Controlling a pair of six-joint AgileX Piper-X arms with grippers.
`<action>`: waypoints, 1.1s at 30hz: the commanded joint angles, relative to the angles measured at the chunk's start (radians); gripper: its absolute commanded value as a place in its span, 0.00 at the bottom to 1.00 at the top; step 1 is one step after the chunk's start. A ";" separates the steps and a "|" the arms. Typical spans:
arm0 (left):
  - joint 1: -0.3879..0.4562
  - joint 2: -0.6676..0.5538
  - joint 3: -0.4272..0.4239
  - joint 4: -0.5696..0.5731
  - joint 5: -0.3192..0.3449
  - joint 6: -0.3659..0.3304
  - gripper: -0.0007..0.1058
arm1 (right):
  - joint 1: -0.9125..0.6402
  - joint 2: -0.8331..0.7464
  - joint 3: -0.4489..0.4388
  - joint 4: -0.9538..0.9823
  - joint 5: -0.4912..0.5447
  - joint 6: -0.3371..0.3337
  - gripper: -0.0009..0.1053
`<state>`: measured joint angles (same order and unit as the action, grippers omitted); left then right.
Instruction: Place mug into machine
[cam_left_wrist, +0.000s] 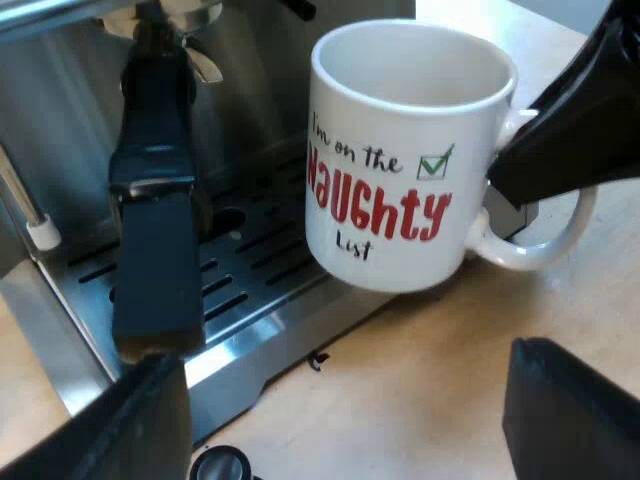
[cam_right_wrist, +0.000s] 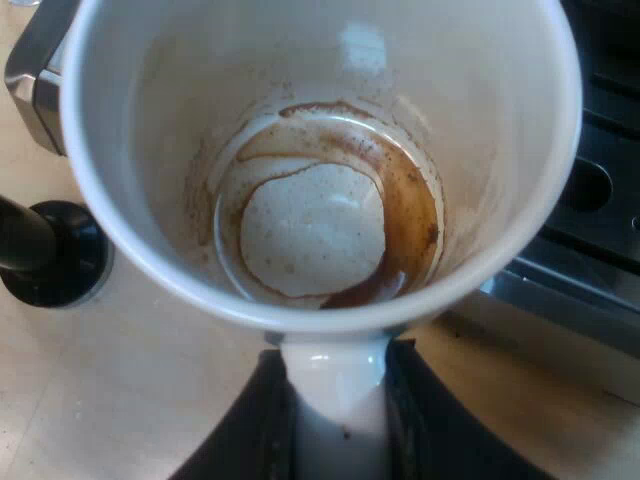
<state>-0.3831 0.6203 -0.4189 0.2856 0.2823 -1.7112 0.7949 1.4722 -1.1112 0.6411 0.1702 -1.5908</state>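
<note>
A white mug (cam_left_wrist: 400, 160) printed "I'm on the Naughty List" hangs just above the edge of the espresso machine's slotted drip tray (cam_left_wrist: 250, 260). My right gripper (cam_left_wrist: 505, 170) holds it by the handle. Seen from above, the mug (cam_right_wrist: 310, 230) has brown coffee stains on its bottom, and its handle sits between the fingers of my right gripper (cam_right_wrist: 335, 400), which is shut on it. My left gripper (cam_left_wrist: 350, 430) is open with nothing between its fingers, low over the wooden table in front of the tray.
The holder's dark handle (cam_left_wrist: 155, 230) juts out from the machine's front over the tray, close beside the mug. A thin steam wand (cam_left_wrist: 25, 205) with a white tip hangs at the tray's side. A black tamper knob (cam_right_wrist: 50, 255) stands on the wooden table near the mug.
</note>
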 joint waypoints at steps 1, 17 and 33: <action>0.003 -0.010 -0.002 0.002 -0.008 -0.001 0.63 | 0.003 0.002 -0.019 -0.050 0.005 -0.013 0.01; 0.003 -0.010 -0.002 0.000 -0.008 -0.001 0.63 | 0.023 0.067 -0.022 -0.118 0.014 -0.036 0.01; 0.003 -0.010 -0.002 0.000 0.006 -0.001 0.63 | 0.038 0.175 -0.116 -0.129 0.069 -0.036 0.01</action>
<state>-0.3831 0.6203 -0.4189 0.2888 0.2823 -1.7112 0.8310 1.6586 -1.2065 0.5554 0.2291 -1.6076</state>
